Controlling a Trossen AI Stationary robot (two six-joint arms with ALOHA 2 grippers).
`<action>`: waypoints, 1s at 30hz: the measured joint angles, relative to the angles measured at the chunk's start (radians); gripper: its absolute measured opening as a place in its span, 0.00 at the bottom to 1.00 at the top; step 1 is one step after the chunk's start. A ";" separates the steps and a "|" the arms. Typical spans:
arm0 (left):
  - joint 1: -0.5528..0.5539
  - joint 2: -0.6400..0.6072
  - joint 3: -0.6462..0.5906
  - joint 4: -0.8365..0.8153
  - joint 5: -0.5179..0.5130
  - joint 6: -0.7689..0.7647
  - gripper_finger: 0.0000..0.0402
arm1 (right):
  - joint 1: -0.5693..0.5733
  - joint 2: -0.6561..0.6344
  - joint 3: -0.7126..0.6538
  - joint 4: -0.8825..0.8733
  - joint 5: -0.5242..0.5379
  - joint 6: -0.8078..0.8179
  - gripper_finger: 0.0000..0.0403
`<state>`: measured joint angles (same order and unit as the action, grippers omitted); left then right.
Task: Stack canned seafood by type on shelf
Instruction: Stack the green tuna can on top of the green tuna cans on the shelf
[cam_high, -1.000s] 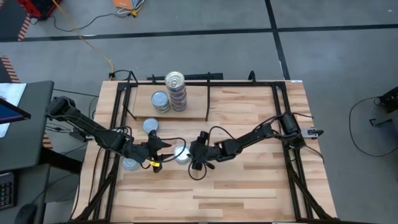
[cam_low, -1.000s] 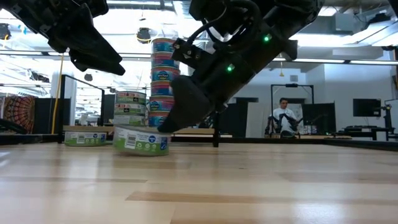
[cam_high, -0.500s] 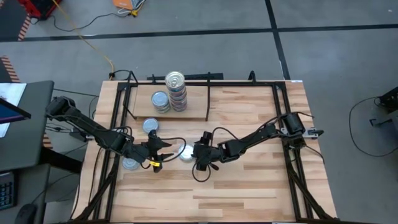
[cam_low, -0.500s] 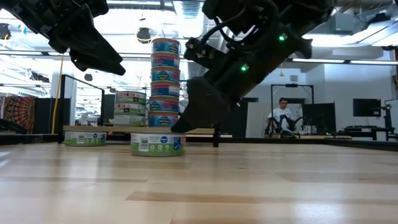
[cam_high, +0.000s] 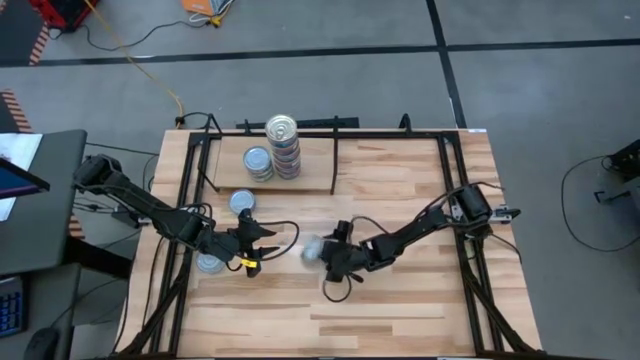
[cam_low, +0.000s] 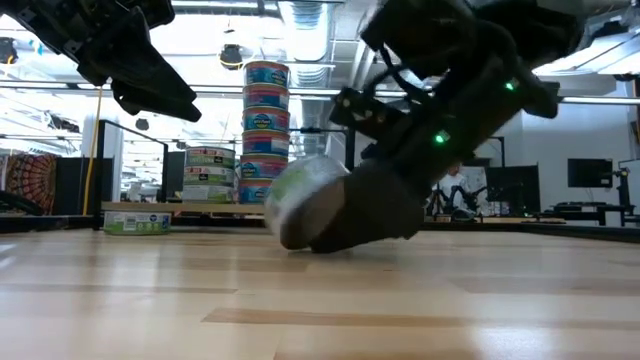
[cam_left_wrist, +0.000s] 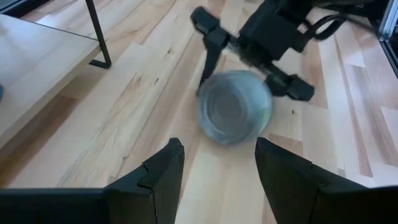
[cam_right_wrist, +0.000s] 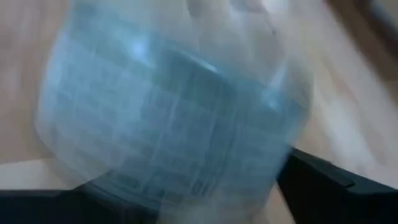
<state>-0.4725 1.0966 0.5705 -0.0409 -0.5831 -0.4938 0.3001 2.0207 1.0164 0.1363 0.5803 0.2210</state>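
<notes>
The table (cam_high: 400, 300) carried the shelf (cam_high: 315, 165), with a tall stack of tins (cam_high: 283, 146) on it. The right gripper (cam_high: 322, 252) gripped a tilted tin (cam_low: 300, 196) mid-table. The left gripper (cam_high: 262, 250) hovered nearby, fingers apart, empty.

Wooden bench (cam_high: 400, 310) on grey floor (cam_high: 300, 90). Yellow cable (cam_high: 140, 65) trails across floor. Person (cam_low: 460, 190) seated far behind, among monitors (cam_low: 588, 173).
</notes>
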 joint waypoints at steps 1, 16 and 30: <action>0.000 0.000 0.000 0.000 0.000 0.000 0.48 | 0.005 -0.002 -0.004 -0.013 0.004 -0.001 0.76; -0.004 0.115 0.000 0.167 0.108 0.075 0.48 | 0.028 -0.049 0.003 -0.049 0.053 0.017 0.76; 0.143 0.378 0.065 0.271 0.071 0.127 0.48 | 0.024 -0.155 0.005 -0.044 -0.006 -0.009 0.76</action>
<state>-0.3293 1.4744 0.6357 0.2296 -0.5119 -0.3665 0.3237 1.8656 1.0210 0.0925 0.5746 0.2123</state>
